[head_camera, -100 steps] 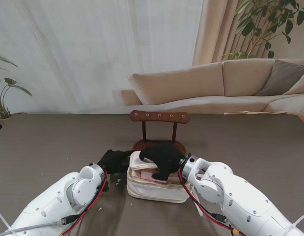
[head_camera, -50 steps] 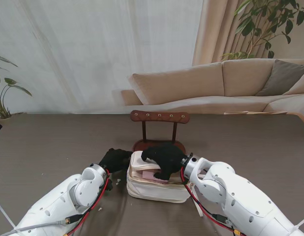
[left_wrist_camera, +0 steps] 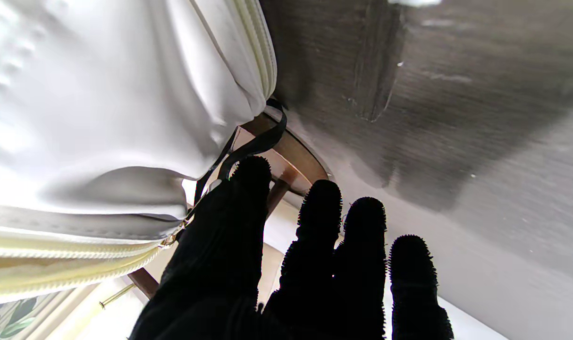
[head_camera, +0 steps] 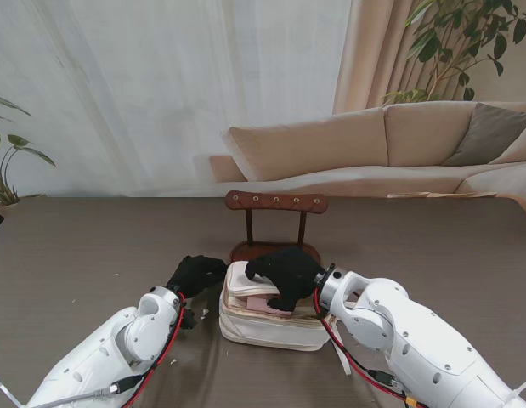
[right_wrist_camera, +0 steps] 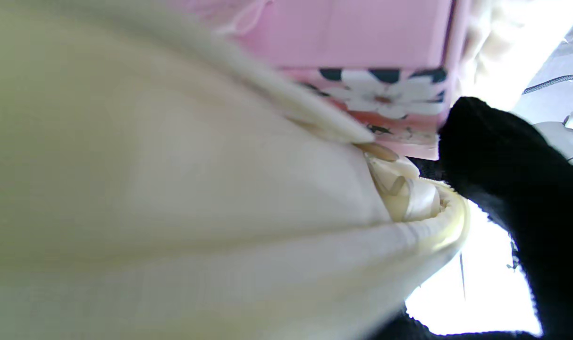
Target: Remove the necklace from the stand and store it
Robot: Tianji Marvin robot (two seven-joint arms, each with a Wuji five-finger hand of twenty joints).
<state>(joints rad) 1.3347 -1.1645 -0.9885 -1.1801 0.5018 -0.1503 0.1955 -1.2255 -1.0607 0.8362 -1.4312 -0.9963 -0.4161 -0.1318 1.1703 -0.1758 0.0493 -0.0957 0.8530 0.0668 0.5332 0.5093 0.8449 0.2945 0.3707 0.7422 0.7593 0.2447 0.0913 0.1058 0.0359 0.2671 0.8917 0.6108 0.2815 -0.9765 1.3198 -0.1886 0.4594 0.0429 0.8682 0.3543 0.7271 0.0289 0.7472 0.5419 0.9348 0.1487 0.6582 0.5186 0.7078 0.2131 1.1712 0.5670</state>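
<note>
The wooden stand (head_camera: 276,202) rises behind the cream case (head_camera: 271,321), and its pegs look bare. I cannot make out the necklace for certain. A thin black cord (left_wrist_camera: 256,145) loops at the case's corner beside my left index finger (left_wrist_camera: 248,189). My left hand (head_camera: 195,273) rests on the table against the case's left end with its fingers straight and apart. My right hand (head_camera: 284,272) lies curled over the raised lid, fingertips down at the pink box (head_camera: 264,303). In the right wrist view a gloved finger (right_wrist_camera: 499,179) touches a pink flowered box (right_wrist_camera: 362,52) inside the case.
The stand's round base (head_camera: 275,252) sits right behind the case. A sofa (head_camera: 373,144) and curtain stand beyond the table's far edge. Plants flank the scene at the far left and the top right. Small pale scraps (head_camera: 203,313) lie by my left wrist.
My left hand has turned slightly at the case's left end, and its forearm has shifted. The right hand has barely moved on the lid.
</note>
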